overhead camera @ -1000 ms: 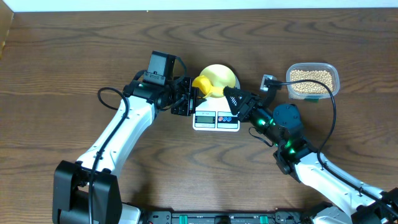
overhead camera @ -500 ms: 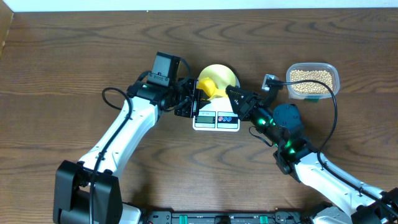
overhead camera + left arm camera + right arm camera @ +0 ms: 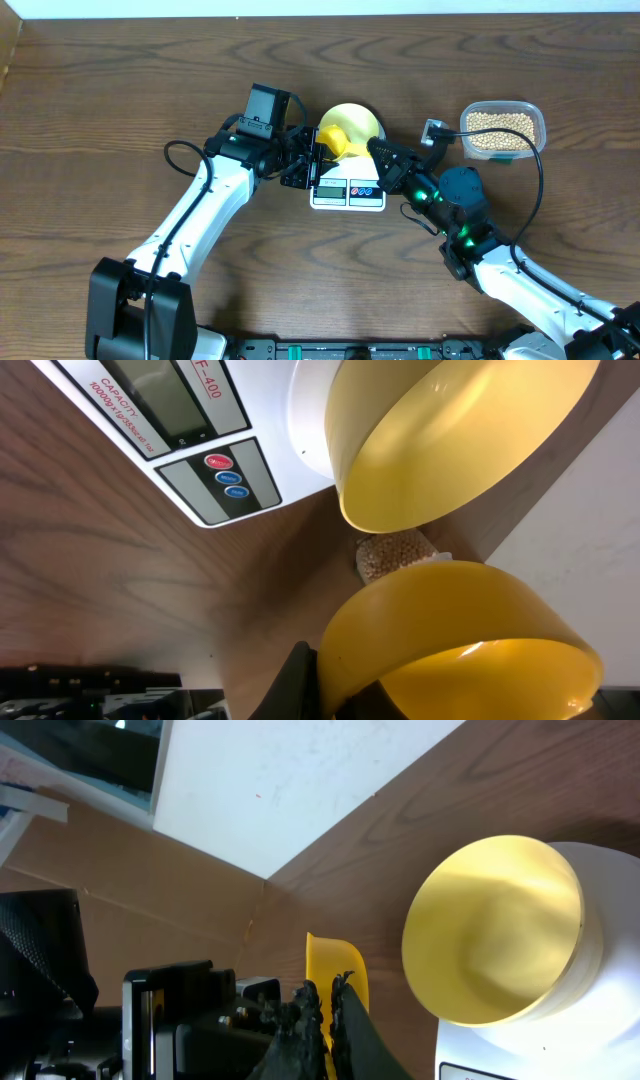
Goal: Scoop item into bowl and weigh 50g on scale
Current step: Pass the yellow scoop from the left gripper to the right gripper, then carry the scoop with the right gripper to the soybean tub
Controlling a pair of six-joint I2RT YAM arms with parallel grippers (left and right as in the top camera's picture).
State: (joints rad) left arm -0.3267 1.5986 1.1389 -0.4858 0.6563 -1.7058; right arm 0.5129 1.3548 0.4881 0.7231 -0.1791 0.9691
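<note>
The pale-yellow bowl stands empty on the white scale; it also shows in the right wrist view and the left wrist view. The beans lie in a clear tub at the back right. My left gripper is shut on a yellow scoop just left of the bowl, above the scale's left edge. My right gripper reaches in from the right, its fingers closed on the scoop's thin handle. The inside of the scoop shows in the left wrist view.
The clear tub stands right of the scale, behind my right arm. The scale's display and buttons face the front edge. A white wall runs along the table's far edge.
My left gripper moved the scoop slightly right, beside the bowl. My right gripper's fingers have stayed on the scoop's handle.
</note>
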